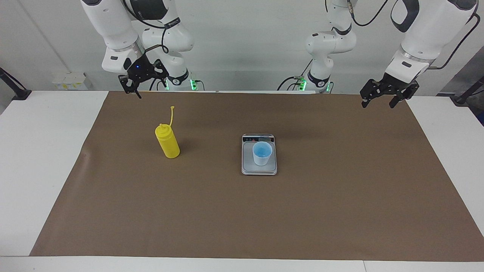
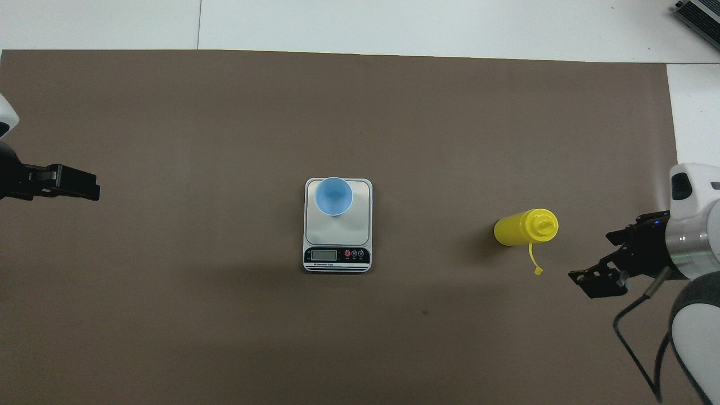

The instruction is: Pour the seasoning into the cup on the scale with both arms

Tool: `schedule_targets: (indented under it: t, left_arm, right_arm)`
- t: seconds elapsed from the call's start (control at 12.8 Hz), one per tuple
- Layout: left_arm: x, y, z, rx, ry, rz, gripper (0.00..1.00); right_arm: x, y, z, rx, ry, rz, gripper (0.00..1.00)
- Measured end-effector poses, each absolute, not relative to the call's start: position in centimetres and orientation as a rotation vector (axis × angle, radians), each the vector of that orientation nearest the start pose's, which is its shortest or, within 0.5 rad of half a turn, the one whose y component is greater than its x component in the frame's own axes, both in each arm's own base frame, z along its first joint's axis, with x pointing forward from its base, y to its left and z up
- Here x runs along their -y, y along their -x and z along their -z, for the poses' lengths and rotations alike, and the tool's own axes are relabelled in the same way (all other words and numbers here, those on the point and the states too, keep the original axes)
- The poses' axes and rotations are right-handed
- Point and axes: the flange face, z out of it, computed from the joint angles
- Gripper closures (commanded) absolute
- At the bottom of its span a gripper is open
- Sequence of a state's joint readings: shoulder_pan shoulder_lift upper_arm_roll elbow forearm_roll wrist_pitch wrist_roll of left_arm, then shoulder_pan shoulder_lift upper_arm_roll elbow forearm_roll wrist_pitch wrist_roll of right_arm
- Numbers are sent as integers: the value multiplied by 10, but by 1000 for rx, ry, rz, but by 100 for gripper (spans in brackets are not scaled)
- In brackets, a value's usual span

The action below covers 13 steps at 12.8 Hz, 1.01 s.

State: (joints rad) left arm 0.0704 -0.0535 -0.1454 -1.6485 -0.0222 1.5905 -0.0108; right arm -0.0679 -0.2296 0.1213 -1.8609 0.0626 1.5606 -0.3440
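Standing on the scale (image 1: 259, 166), your cup (image 1: 262, 153); bottle (image 1: 167, 142) beside the scale, toward the right arm's end; both pincers, left (image 1: 379, 102) and right (image 1: 135, 90), open, empty, raised.

The flat rectangular silver-grey digital kitchen scale (image 1: 259, 154) lies at the middle of the brown paper mat (image 1: 340, 196) that covers the desk (image 1: 38, 170). The small light-blue tapered plastic cup (image 1: 262, 153) stands upright on the scale's plate, on the half farther from the robots, while the scale's display strip faces the robots. The yellow plastic squeeze bottle (image 1: 167, 141) stands upright on the mat, well apart from the scale toward the right arm's end of the desk, about level with it.
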Motion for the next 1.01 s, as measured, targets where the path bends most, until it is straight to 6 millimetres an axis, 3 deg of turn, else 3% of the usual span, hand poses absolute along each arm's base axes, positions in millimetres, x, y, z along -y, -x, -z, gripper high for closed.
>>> schedule_targets:
  t: [0.16, 0.7, 1.01]
  left_arm:
    - [45, -537, -618, -100, 3154, -9, 0]
    - [45, -537, -618, -100, 3154, -9, 0]
    - [45, -537, -618, -100, 3154, -9, 0]
  right_arm:
    - [-40, -492, -617, 486, 3072, -66, 0]
    - [-44, -521, -616, -7, 3133, 109, 0]
    - [-45, -530, -598, -157, 3130, 171, 0]
